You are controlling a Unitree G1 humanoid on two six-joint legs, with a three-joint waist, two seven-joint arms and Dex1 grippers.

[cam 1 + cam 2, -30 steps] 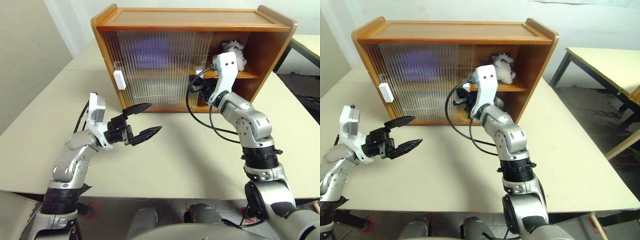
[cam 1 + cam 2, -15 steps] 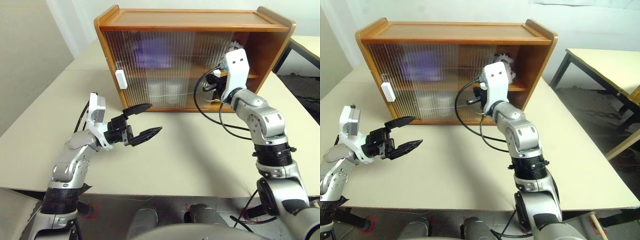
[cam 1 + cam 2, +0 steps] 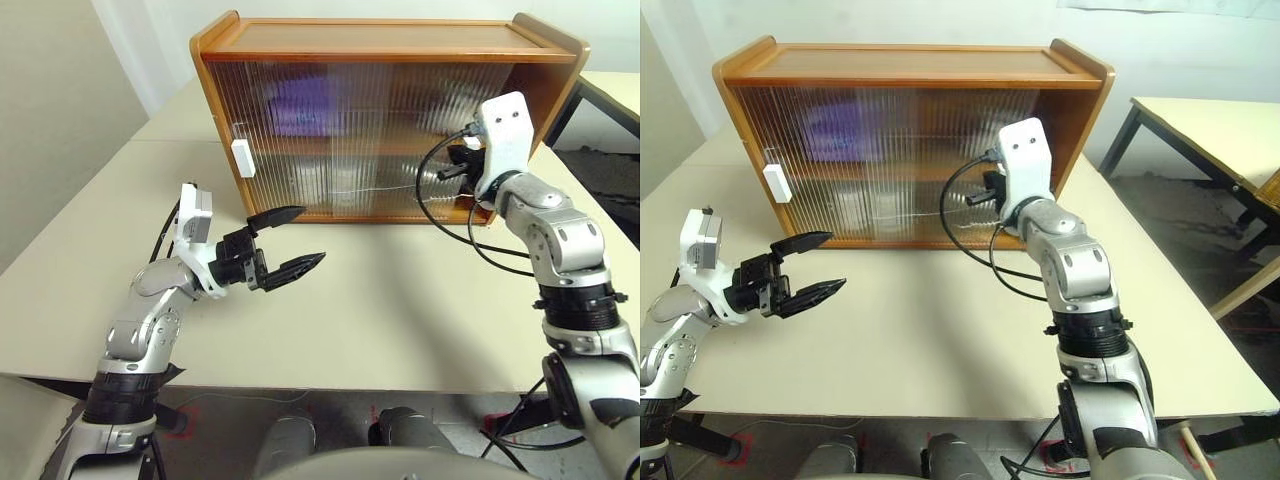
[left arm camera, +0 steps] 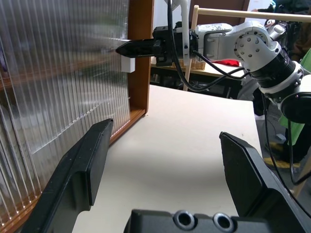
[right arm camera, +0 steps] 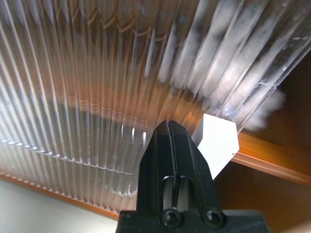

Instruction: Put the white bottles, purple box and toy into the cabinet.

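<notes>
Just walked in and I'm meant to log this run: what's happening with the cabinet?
The right gripper, shut, presses its tip beside the white handle of a ribbed sliding door, near the cabinet's right side. A narrow strip there is open. A blurred purple shape and pale shapes show behind the doors. The left gripper hangs open over the table, holding nothing.

Behind the cabinet (image 3: 380,60)'s ribbed sliding doors (image 3: 330,140), the contents blur: a purple smear (image 3: 300,100) on the upper shelf, pale white shapes (image 3: 325,185) below, their outlines too vague to identify.
</notes>
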